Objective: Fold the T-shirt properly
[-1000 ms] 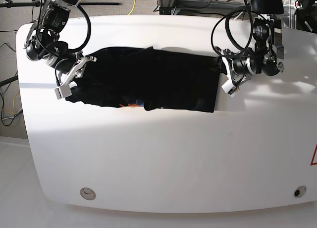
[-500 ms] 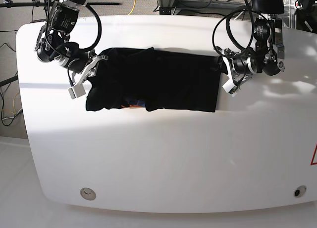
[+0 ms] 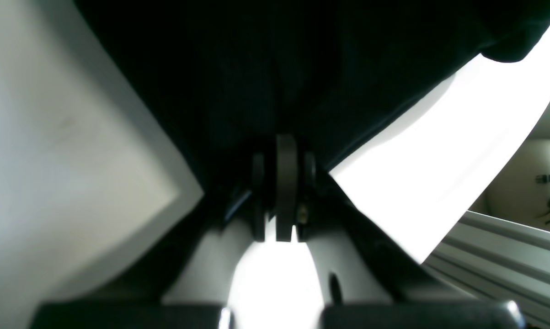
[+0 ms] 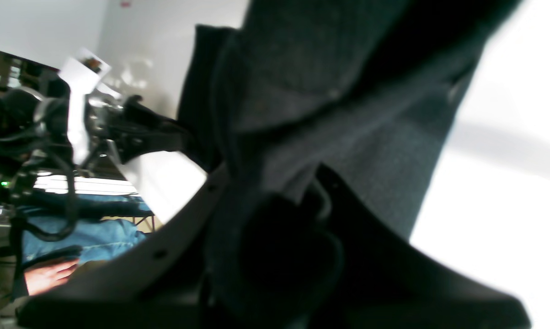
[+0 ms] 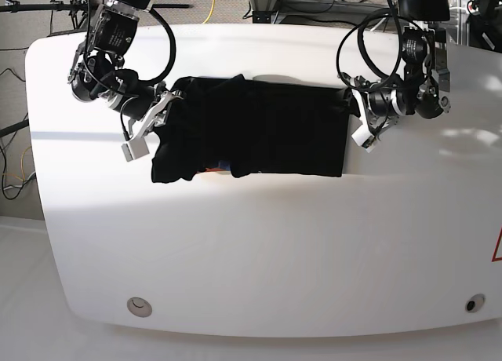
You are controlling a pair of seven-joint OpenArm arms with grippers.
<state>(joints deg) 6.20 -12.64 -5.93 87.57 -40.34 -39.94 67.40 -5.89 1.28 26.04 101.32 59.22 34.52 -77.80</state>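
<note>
A broad white rounded table (image 5: 259,251) fills the base view. On its far half lies the large plain black cloth T-shirt (image 5: 259,129), spread as a wide dark band between the two arms, with a small sliver of orange and blue print (image 5: 216,169) showing at its near edge.

The right gripper (image 5: 153,125), on that view's left, is at the shirt's bunched end; its wrist camera shows dark grey-black fabric (image 4: 302,137) pinched between its fingers (image 4: 183,219) and lifted off the table.

The left gripper (image 5: 362,129), on the base view's right, sits at the shirt's opposite edge. Its fingers are pressed together on the black cloth (image 3: 275,91), which fans out from the fingertips (image 3: 286,155) over the white surface.
</note>
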